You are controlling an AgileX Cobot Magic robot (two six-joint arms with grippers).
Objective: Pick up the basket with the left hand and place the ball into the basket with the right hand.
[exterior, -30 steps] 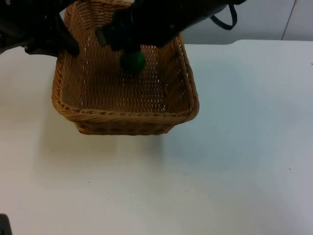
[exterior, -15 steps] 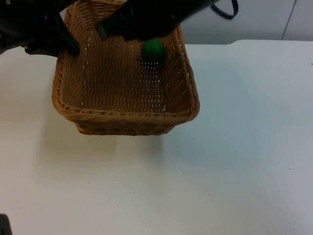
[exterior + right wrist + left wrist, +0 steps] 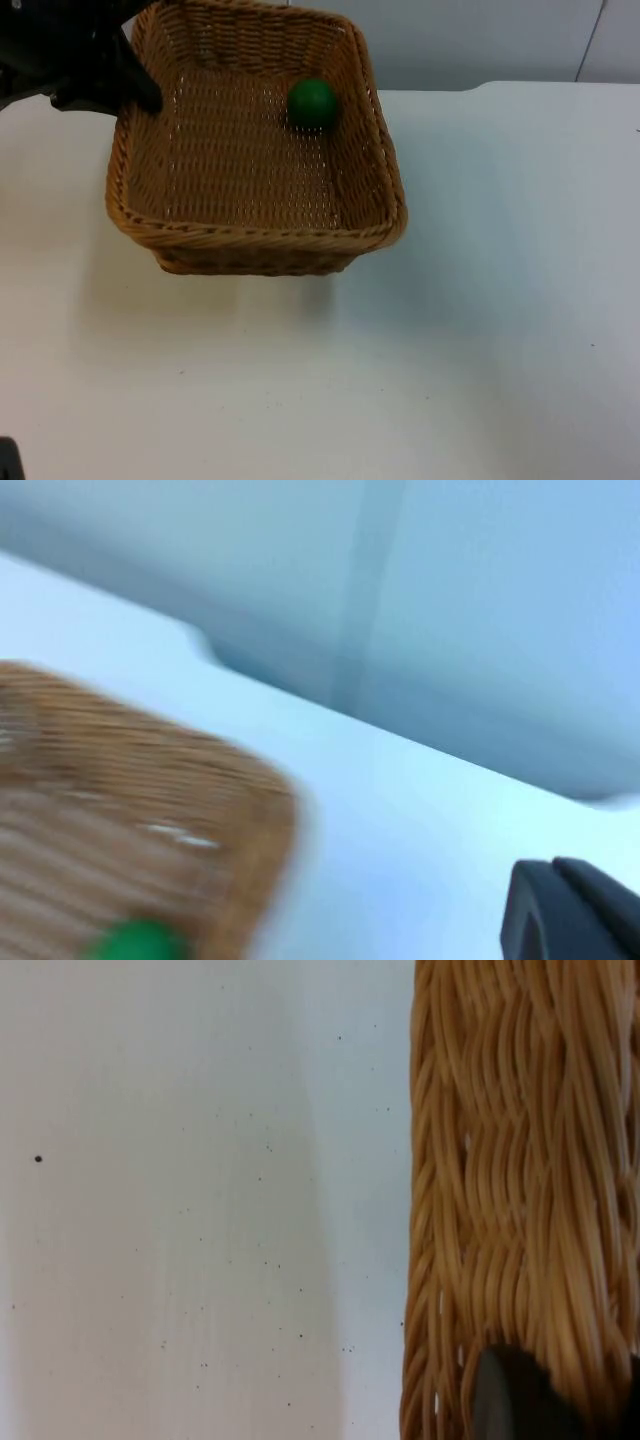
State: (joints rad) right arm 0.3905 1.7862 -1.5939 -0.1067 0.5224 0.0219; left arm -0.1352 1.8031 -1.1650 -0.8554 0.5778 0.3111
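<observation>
**Ball lies in the basket; the left arm alone is at the load**

You have the small green ball [image 3: 312,103] resting on the woven floor inside the rectangular tan wicker basket [image 3: 258,236], toward its far right corner, close against the right wall and clear of the rim. In the right wrist view the same ball [image 3: 138,942] sits inside the basket's corner [image 3: 250,810], with white tabletop [image 3: 420,810] beyond it.

The left gripper [image 3: 128,88] is at the basket's far left rim, pinching the wicker wall; in the left wrist view a black fingertip [image 3: 515,1400] presses against the weave of the basket wall [image 3: 520,1160], with bare tabletop [image 3: 200,1210] beside it.

Your right gripper [image 3: 575,910] looks down from above and to the far side of the basket; you cannot tell how its fingers stand. It appears to carry nothing.

The ball lies across the basket from the left gripper's hold, so judge any lowering of the basket with that off-side weight in mind. Both parts of the task look done.
</observation>
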